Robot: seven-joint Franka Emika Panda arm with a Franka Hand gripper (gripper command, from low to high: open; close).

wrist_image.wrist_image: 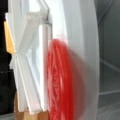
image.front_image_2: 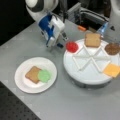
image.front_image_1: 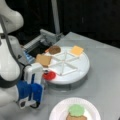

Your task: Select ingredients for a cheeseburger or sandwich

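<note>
**Red disc next up; jaws poised at the tray edge**

The gripper (image.front_image_2: 60, 40) hangs low over the surface (image.front_image_2: 75, 102), just outside the rim of the white segmented tray (image.front_image_2: 87, 75), and holds nothing visible. Its jaws are fully apart.

Nearest to the jaws is the red disc (image.front_image_2: 72, 46), lying on the tray's rim, outside the raised dividers; the wrist view shows it (wrist_image.wrist_image: 58, 82) close up, flat against the tray wall. Further from the jaws, across the tray, lie a toast square (image.front_image_2: 92, 39), the dark brown patty (image.front_image_2: 112, 48) and the yellow cheese square (image.front_image_2: 112, 70).

The sandwich is partly built: on the white plate (image.front_image_2: 23, 82), well apart from the jaws, one toast square (image.front_image_2: 32, 74) carries a green disc (image.front_image_2: 44, 76) overlapping its edge.

Judgement: the step in hand is fetching the red disc. The disc is thin and flat, so a grasp calls for a low approach over the rim.
</note>
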